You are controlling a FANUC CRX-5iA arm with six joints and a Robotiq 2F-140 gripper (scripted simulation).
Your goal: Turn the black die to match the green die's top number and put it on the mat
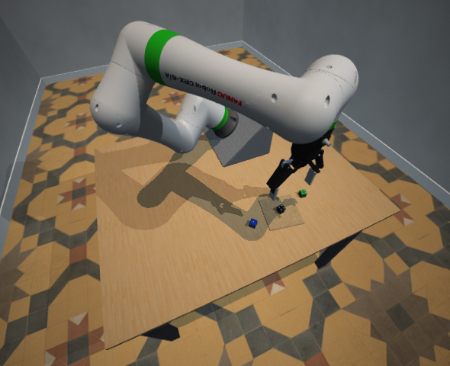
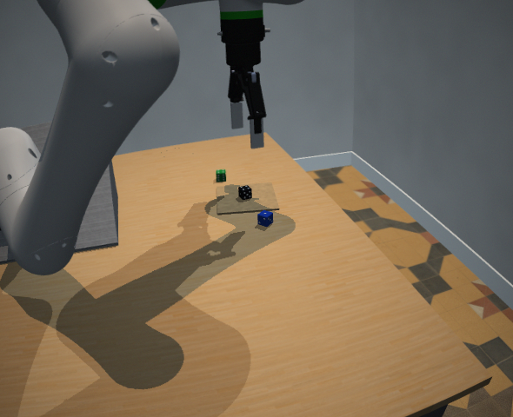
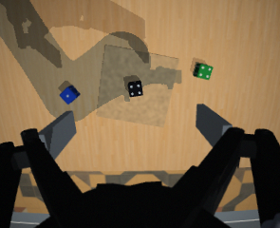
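Wrist view: gripper (image 1: 292, 187) (image 2: 247, 136) (image 3: 135, 118) spread wide, empty; black die (image 1: 281, 209) (image 2: 244, 192) (image 3: 135, 88) sits on the mat (image 1: 287, 222) (image 2: 229, 206) (image 3: 151, 111), green die (image 1: 302, 193) (image 2: 221, 175) (image 3: 203, 71) at its two o'clock.

Wrist view, centred on the black die (image 1: 281, 209) (image 2: 245, 192) (image 3: 135, 88): blue die (image 1: 253, 223) (image 2: 265, 218) (image 3: 69, 95) obstructs at 9 o'clock, green die (image 1: 302, 193) (image 2: 221, 175) (image 3: 203, 71) at 3 o'clock; lateral gaps separate all three; open air below gripper (image 1: 291, 187) (image 2: 247, 137) (image 3: 136, 111)

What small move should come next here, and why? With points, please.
Probably lift the open black gripper (image 1: 291, 190) (image 2: 247, 137) (image 3: 135, 118) a little higher, touching nothing: the black die (image 1: 281, 209) (image 2: 245, 192) (image 3: 135, 88) appears flat, fully on the thin square mat (image 1: 288, 222) (image 2: 265, 201) (image 3: 149, 111), showing four like the green die (image 1: 302, 193) (image 2: 221, 175) (image 3: 203, 71).
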